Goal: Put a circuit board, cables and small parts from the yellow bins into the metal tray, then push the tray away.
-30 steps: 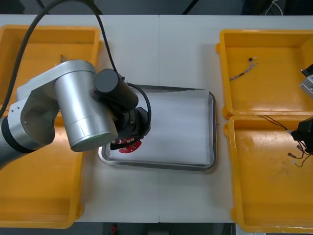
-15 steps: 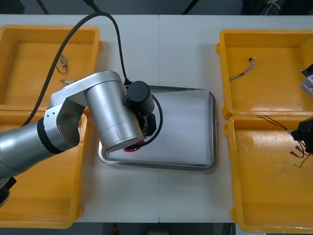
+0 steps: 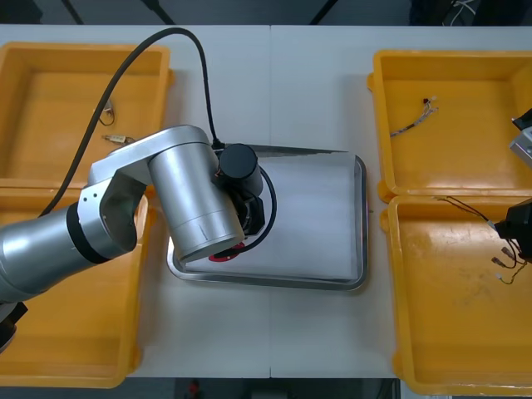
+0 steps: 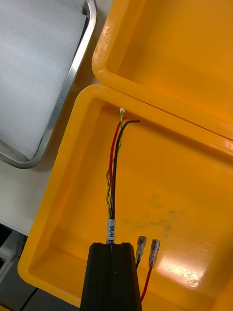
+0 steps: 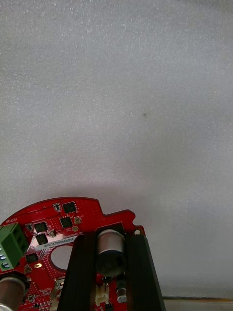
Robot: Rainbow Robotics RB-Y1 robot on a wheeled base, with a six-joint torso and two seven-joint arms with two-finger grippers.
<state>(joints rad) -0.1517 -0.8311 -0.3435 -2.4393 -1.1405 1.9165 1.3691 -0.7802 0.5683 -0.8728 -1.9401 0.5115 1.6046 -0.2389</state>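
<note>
In the left wrist view my left gripper [image 5: 110,243] is shut on a round red circuit board [image 5: 53,228], its fingers clamped on a metal cylinder standing on the board. The board sits low over the white lining of the metal tray [image 5: 116,97]. From the front, the left arm covers the tray's [image 3: 332,278] left part and a red sliver of the board [image 3: 223,258] shows beneath it. My right gripper [image 3: 509,231] [image 4: 112,248] hangs over the near right yellow bin [image 3: 449,316], shut on a bundle of black, red and yellow cables [image 4: 115,165] [image 3: 462,207].
The far right bin holds a twisted blue and white cable [image 3: 413,118]. Small metal parts [image 3: 110,106] lie in the far left bin. The near left bin [image 3: 75,332] lies under the left arm's elbow. The tray's rim [image 4: 73,77] runs close beside the near right bin.
The left arm brought the circuit board down toward the tray's near left corner. The right arm has held still with the cables.
</note>
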